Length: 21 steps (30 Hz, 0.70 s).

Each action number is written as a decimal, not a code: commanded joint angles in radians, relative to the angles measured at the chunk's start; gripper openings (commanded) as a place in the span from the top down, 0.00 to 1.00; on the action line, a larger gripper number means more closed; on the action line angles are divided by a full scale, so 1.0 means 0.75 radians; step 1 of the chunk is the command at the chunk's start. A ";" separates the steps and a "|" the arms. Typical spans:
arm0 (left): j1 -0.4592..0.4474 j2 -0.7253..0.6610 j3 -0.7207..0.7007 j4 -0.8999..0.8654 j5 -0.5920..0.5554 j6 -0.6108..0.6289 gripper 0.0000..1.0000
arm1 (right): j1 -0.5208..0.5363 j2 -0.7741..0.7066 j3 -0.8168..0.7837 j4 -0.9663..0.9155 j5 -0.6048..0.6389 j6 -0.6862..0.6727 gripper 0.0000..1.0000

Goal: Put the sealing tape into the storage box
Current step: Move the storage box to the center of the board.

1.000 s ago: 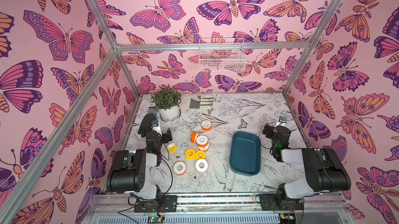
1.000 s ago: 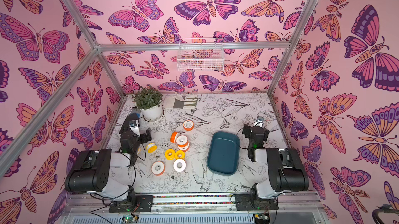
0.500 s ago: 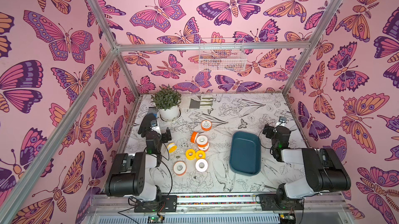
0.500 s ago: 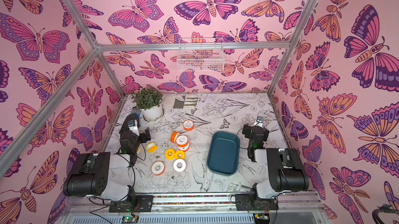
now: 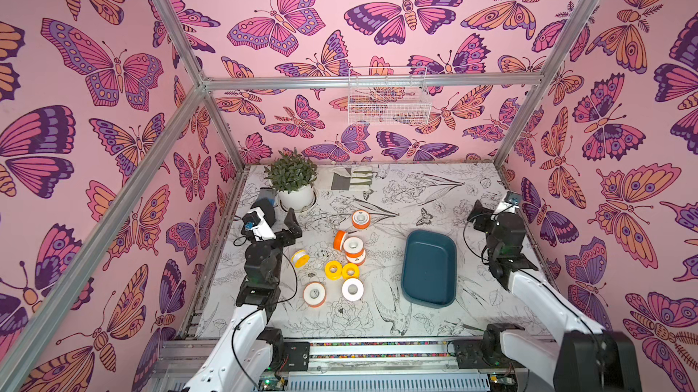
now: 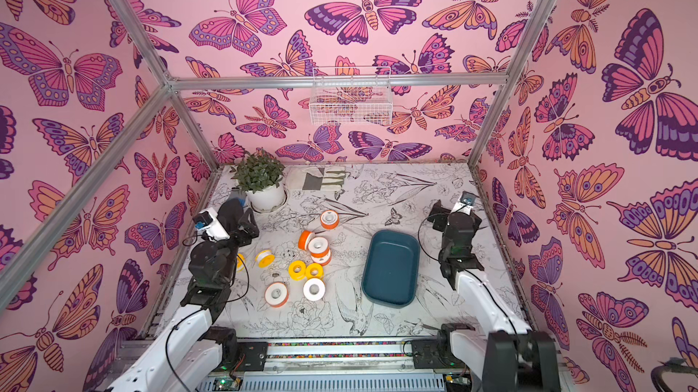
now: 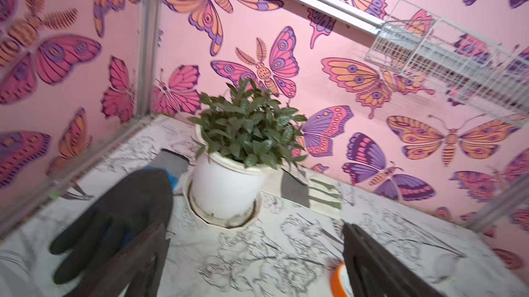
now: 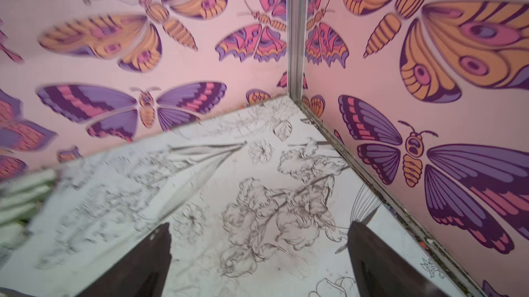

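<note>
Both top views are taking in the whole table (image 5: 377,318), with the sealing tape (image 5: 333,269) and the storage box (image 5: 428,269) together. The left wrist view is catching only the orange edge of one roll (image 7: 337,278), plus a potted plant (image 7: 229,186) and a black glove (image 7: 120,212) lying just beside the pot. The right wrist view is giving a table corner, wallpaper and something green-and-white striped at the left edge. A yellow sliver (image 6: 240,261) is peeking out by the left arm in a top view; cannot tell if it is a roll.

The tape is showing as small white rolls on orange or yellow spools with centre holes. Most are lying flat, one orange one is standing on edge, two seem stacked. All are lying in a loose cluster on the table between the left arm and the box, apart from it.

The box is dark teal, shallow, round-cornered, its bottom showing bare. A white wire basket (image 5: 389,106) is hanging on the back wall, wallpaper showing through.

The left gripper (image 7: 253,235) is holding its fingers spread wide, gripping nothing; the right gripper (image 8: 260,231) likewise.
</note>
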 commanded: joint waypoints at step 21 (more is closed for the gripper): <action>0.012 -0.485 0.639 -1.670 0.469 0.000 0.08 | 0.015 -0.345 -0.034 -1.090 -0.524 0.354 0.03</action>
